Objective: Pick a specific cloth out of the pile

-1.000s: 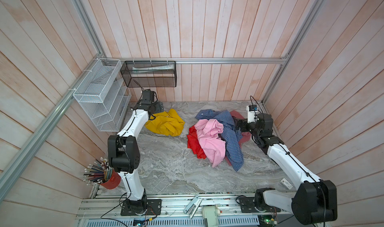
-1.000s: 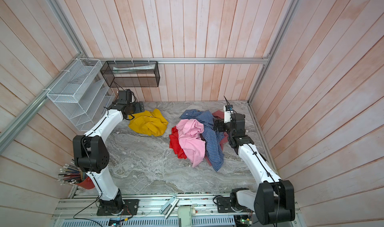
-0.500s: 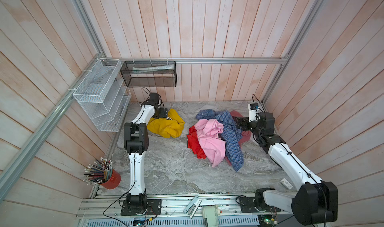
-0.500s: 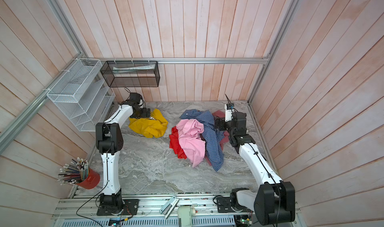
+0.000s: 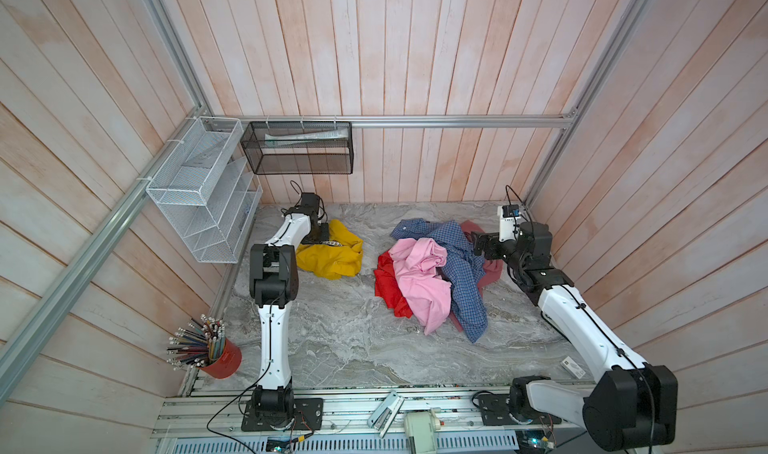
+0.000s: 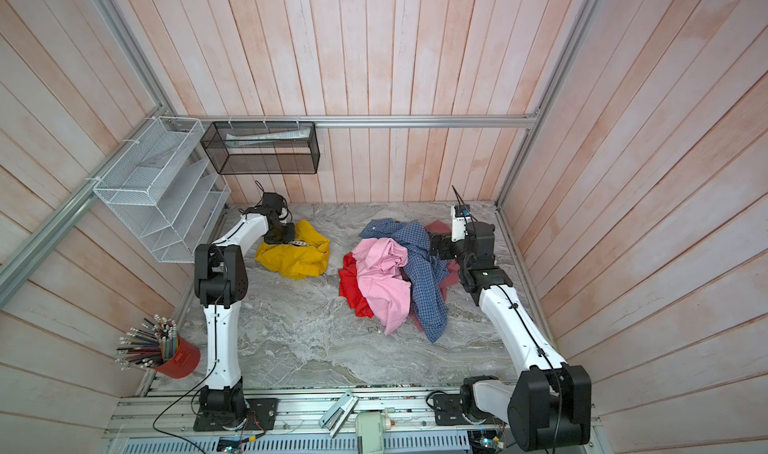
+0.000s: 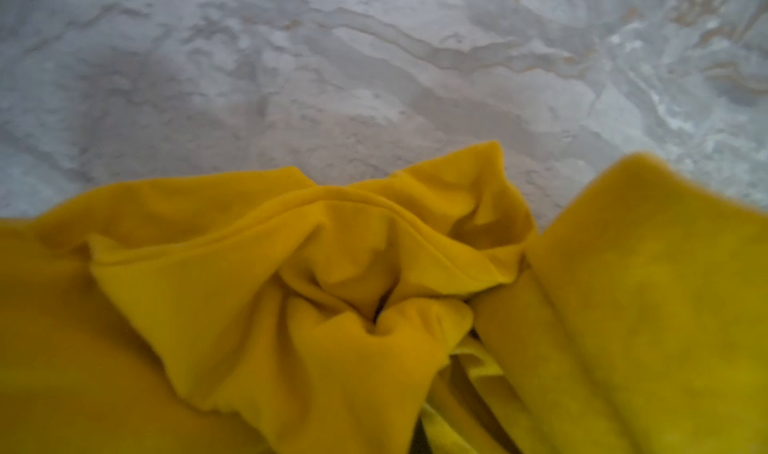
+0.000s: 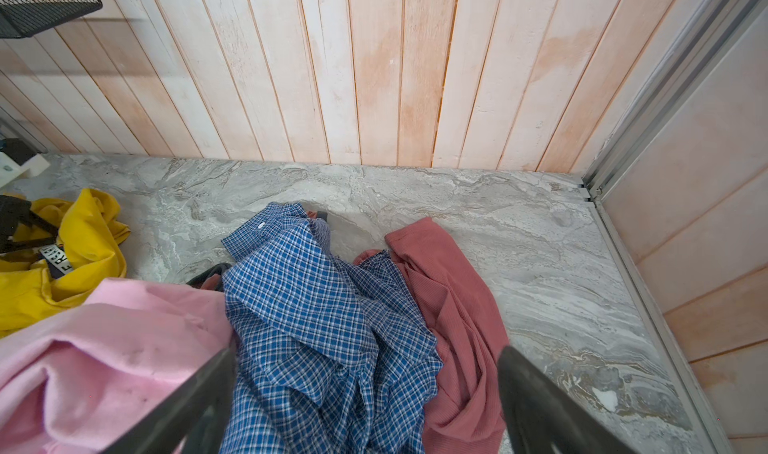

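Left claw (image 5: pixel 322 238) closed at far edge of cloth (image 5: pixel 332 261), probably pinching a fold; right claw (image 8: pixel 365 354) gaping, farther off by pile (image 5: pixel 424 273).

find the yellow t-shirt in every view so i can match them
In a top view: yellow t-shirt left of centre, apart from the pile.
In a top view: yellow t-shirt, same place.
Left wrist: close up, crumpled.
Right wrist: beyond the pink shirt.
Shared landmark: the marble tabletop under it.

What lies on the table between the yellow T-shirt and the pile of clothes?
Nothing: only bare marble table separates the yellow T-shirt from the pile. Both top views show this gap.
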